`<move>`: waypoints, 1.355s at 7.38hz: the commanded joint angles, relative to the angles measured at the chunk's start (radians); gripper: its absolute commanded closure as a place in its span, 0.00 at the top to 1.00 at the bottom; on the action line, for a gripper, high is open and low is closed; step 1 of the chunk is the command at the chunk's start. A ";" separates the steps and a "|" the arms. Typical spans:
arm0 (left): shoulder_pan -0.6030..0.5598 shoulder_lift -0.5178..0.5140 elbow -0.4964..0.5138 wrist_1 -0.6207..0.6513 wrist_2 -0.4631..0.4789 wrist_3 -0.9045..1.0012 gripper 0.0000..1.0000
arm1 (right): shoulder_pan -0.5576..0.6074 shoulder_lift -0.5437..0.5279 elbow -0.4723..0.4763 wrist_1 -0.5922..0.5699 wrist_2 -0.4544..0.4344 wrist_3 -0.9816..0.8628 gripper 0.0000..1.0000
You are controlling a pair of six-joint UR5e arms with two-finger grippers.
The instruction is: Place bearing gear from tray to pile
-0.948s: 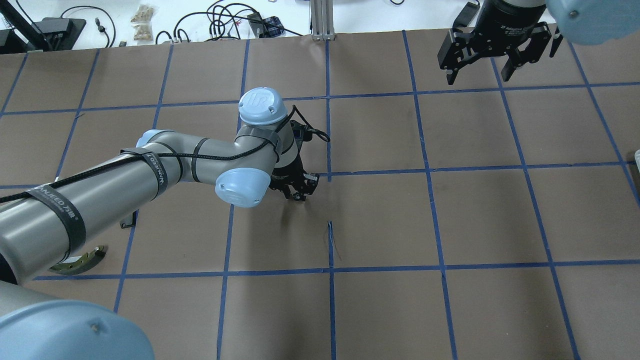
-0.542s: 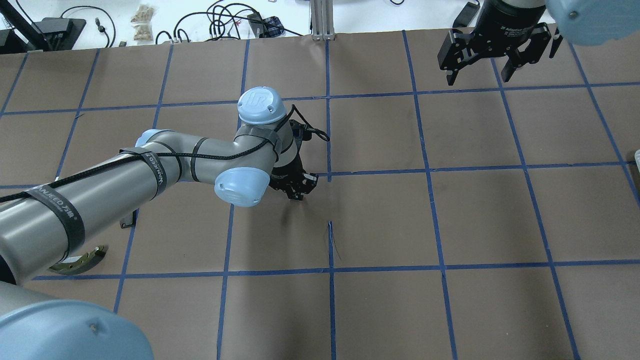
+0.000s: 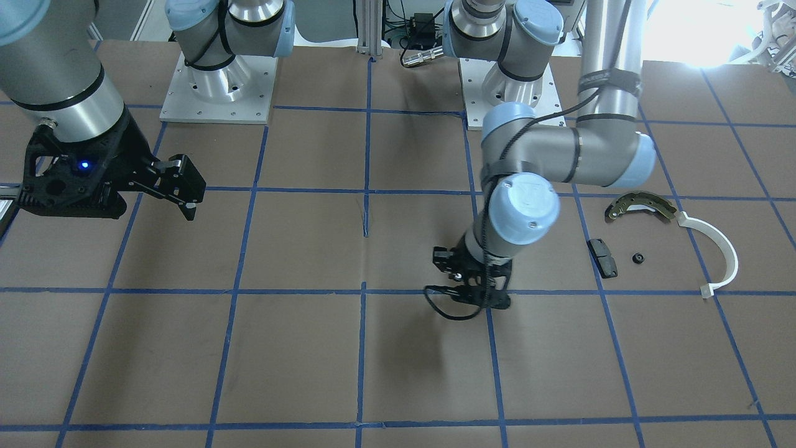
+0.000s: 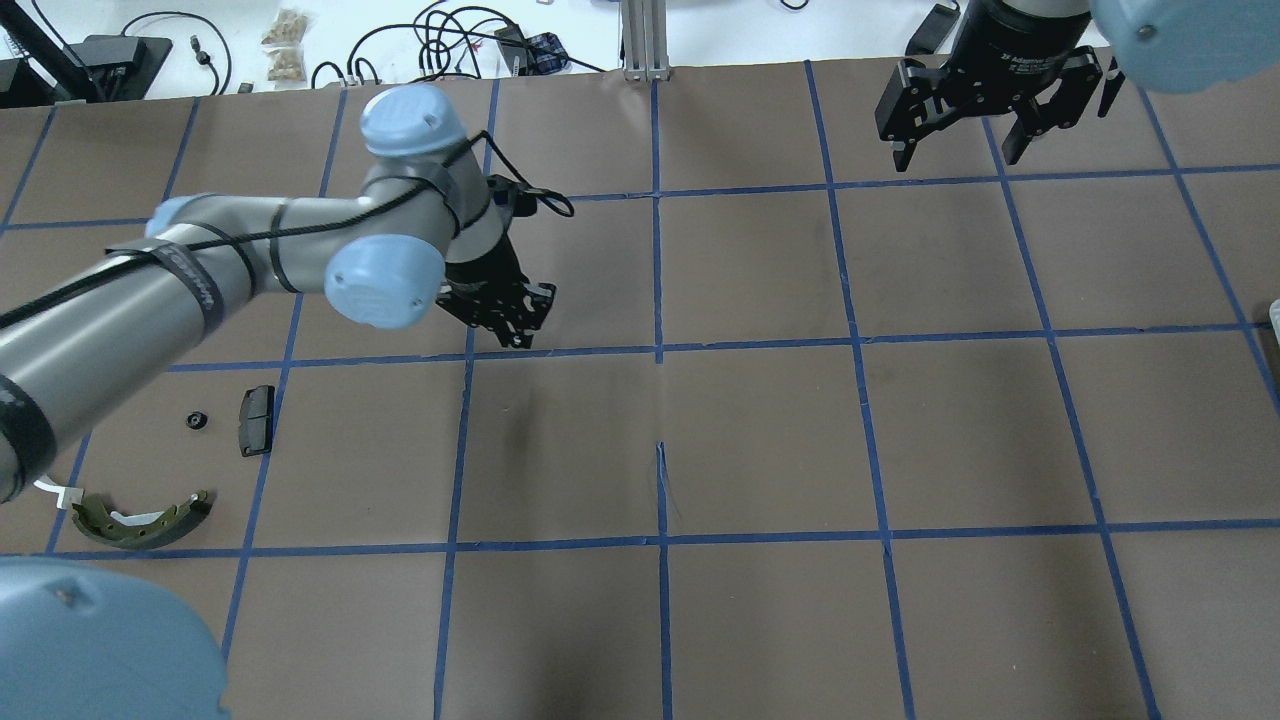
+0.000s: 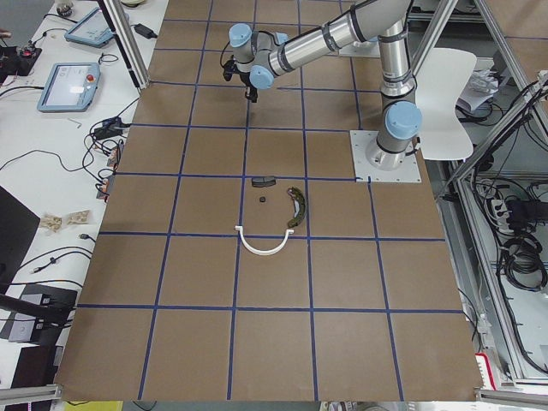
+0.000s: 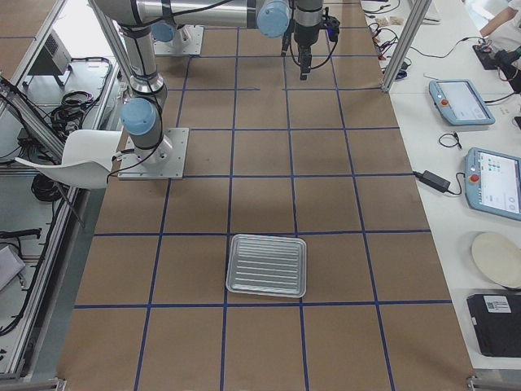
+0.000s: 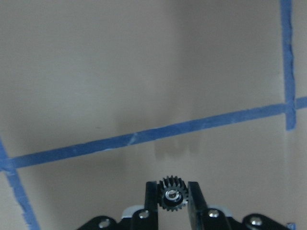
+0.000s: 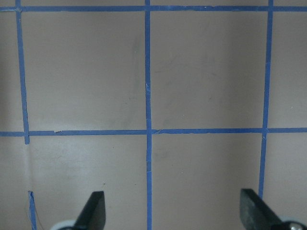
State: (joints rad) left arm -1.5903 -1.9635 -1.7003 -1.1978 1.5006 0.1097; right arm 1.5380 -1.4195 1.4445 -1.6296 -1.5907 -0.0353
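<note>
- Silvery ridged metal tray (image 6: 267, 265): sits near the right end of the brown table (image 4: 960, 440), well apart from the carried part.
- Pile, made up of an olive-brass curved shoe (image 4: 140, 522), a white plastic arc (image 3: 721, 249) and a black rectangular pad (image 4: 257, 420): lies near the left end, midway between the robot's edge and the opposite edge.
- Right gripper (image 4: 958, 135): jaws wide, holding nothing, over the middle of the table's depth.
- Left gripper (image 4: 512, 330): jaws narrow, clamped on the part, left of centre.
- Small black toothed bearing gear (image 7: 173, 195): pinched across its teeth only. Judged risk: it twists loose in transit, or rolls away on release.

You see the left gripper (image 4: 520, 335) shifted from frame centre toward upper left, uncovering the black pad (image 4: 257, 420).
</note>
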 commanded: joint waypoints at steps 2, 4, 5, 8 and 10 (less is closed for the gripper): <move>0.382 0.005 0.076 -0.164 0.021 0.300 0.00 | -0.001 0.001 0.002 -0.001 -0.002 -0.002 1.00; 0.560 -0.012 0.041 -0.146 0.038 0.463 0.00 | -0.001 0.001 0.002 0.001 0.000 -0.002 1.00; 0.599 -0.018 0.037 -0.132 0.050 0.532 0.00 | -0.001 0.001 0.002 0.001 0.000 0.000 1.00; 0.650 -0.047 0.030 -0.132 0.052 0.562 0.00 | -0.001 0.001 0.004 -0.001 0.000 0.003 1.00; 0.684 -0.072 0.030 -0.128 0.055 0.610 0.00 | 0.001 -0.001 0.004 -0.001 0.002 0.008 1.00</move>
State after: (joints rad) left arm -0.9258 -2.0202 -1.6702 -1.3270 1.5531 0.6928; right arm 1.5379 -1.4191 1.4480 -1.6313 -1.5897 -0.0310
